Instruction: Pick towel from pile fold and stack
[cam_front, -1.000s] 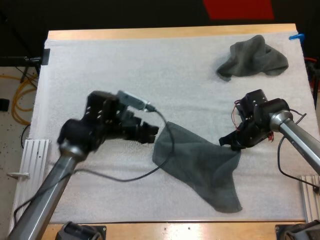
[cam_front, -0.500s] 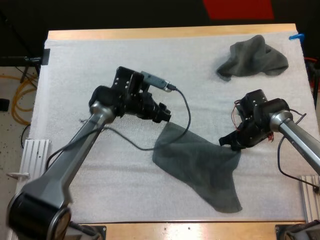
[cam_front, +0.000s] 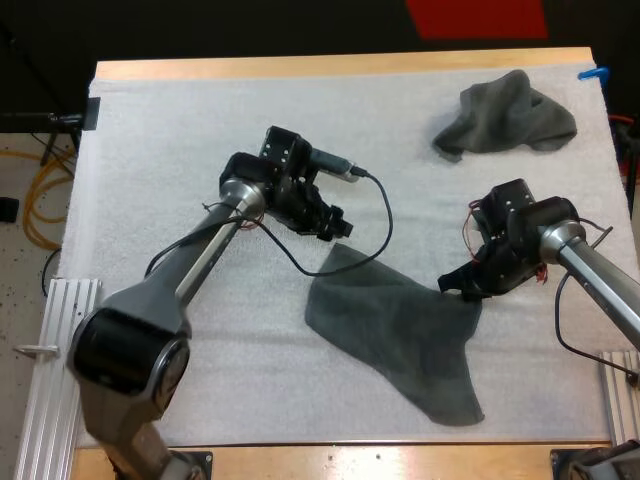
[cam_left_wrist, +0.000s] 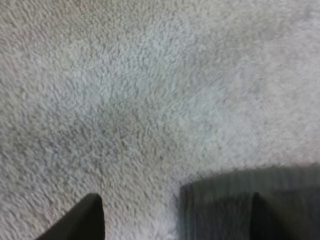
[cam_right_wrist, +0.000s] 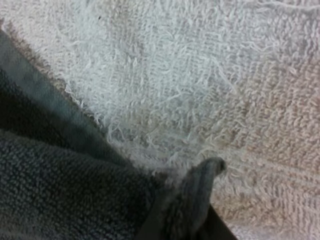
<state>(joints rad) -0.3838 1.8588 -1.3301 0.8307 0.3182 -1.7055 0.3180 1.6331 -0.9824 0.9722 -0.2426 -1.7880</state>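
A dark grey-green towel (cam_front: 400, 335) lies spread flat on the white mat (cam_front: 180, 130), near its front middle. My right gripper (cam_front: 452, 285) is shut on the towel's right corner; in the right wrist view that pinched corner (cam_right_wrist: 197, 192) stands up between the fingers of the gripper (cam_right_wrist: 187, 222), with the rest of the towel (cam_right_wrist: 60, 185) beside it. My left gripper (cam_front: 338, 230) hovers just beyond the towel's far left corner. In the left wrist view the gripper (cam_left_wrist: 175, 202) is open, its fingers apart over the mat, and the towel's edge (cam_left_wrist: 215, 205) reaches one finger.
A second towel (cam_front: 505, 115), crumpled, lies at the mat's far right corner. The mat's left half and far middle are bare. The table's wooden edge (cam_front: 340, 65) runs along the far side.
My left arm has swung right and away from me, bringing its gripper to the towel's far left corner. The right arm and both towels have not moved.
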